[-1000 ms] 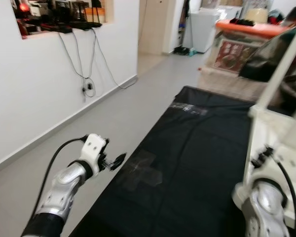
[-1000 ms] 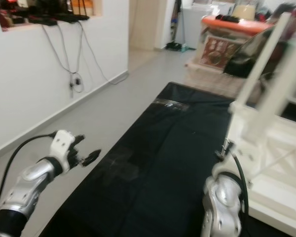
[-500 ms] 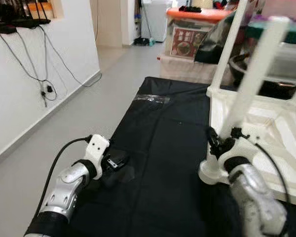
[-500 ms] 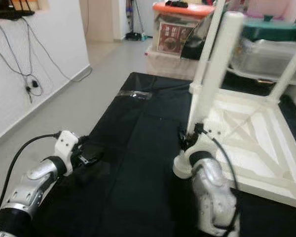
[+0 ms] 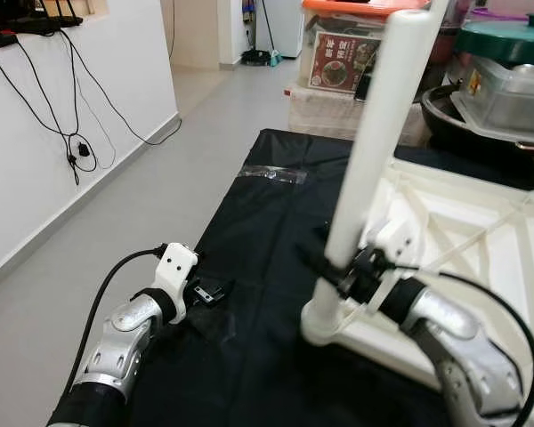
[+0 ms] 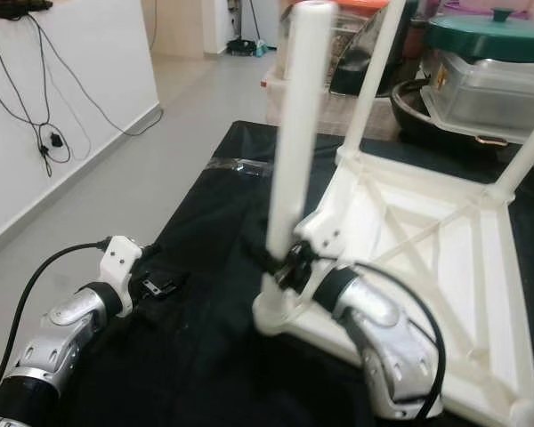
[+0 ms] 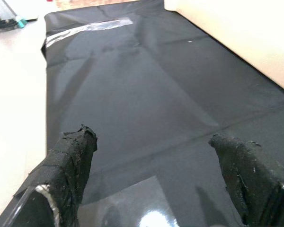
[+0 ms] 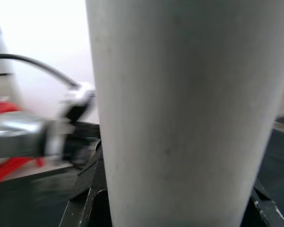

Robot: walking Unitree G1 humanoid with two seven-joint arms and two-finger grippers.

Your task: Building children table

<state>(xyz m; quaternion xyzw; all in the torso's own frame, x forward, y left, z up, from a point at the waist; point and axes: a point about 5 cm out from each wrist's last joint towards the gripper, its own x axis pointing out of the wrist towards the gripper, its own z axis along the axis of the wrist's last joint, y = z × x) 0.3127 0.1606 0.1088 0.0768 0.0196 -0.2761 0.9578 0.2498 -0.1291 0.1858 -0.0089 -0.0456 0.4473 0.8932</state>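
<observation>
We count three white legs on the upturned table (image 6: 427,240); our right gripper (image 5: 338,271) clamps one leg (image 5: 374,133), left gripper (image 7: 156,175) spread, empty.

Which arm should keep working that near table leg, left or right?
Right. Its tool is already closed around the white leg near its socket on the upturned table. The left tool is open, empty, off over the black sheet.

Table leg (image 5: 374,142) top cut off by frame edge in left eye view. Right end effector (image 6: 280,264) fingertips hidden behind the leg; grip closed on the leg. Upturned table (image 6: 427,240) runs off the right edge. Right wrist view background blurred.
</observation>
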